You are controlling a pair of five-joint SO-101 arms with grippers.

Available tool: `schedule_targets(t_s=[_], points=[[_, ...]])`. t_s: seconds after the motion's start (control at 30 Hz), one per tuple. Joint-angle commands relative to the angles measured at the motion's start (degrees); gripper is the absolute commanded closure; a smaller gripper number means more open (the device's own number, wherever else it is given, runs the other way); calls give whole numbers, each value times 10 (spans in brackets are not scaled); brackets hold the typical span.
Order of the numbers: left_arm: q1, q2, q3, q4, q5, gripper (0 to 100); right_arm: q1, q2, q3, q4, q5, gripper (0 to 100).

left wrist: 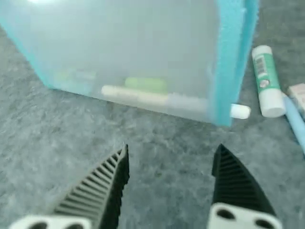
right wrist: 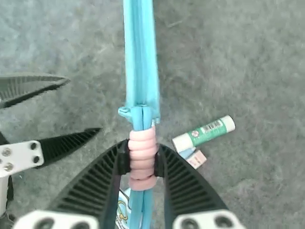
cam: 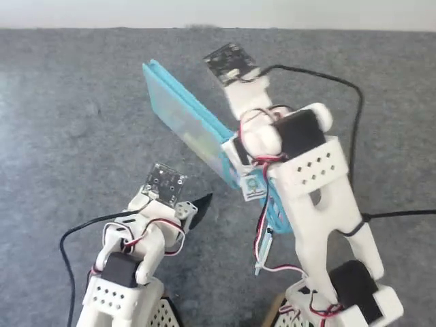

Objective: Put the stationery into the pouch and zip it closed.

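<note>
Pouch (left wrist: 119, 43) with stationery (left wrist: 143, 97) inside

A grey, felt-like surface (cam: 68, 102) with a mottled, fibrous texture runs out to both side edges of the high view. Along its far edge lies a pale, plain strip (cam: 340, 13); whether it is a wall or bare backing I cannot tell. The light is soft and even, casting only faint shadows on the grey.
</note>
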Motion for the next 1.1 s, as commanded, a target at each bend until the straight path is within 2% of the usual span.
schedule_targets(t_s=[0.0,0.23,0.43,0.67,0.93,1.07], points=[[7,-10,-7,-24,-3,728,-22,-7,-62,21,-8,992],[4,-11,-32,-25,28,728,-65,-4,-182,19,-23,992],[-88,-11,-51,-56,44,752,-92,-4,-193,20,-25,992],[-112,-11,-123,25,53,750,-88,10,-193,3,-26,992],[-108,-11,-148,38,55,709,-88,52,-196,-40,-40,992],[-111,-11,-177,72,57,696,-84,55,-197,-67,-41,992]])
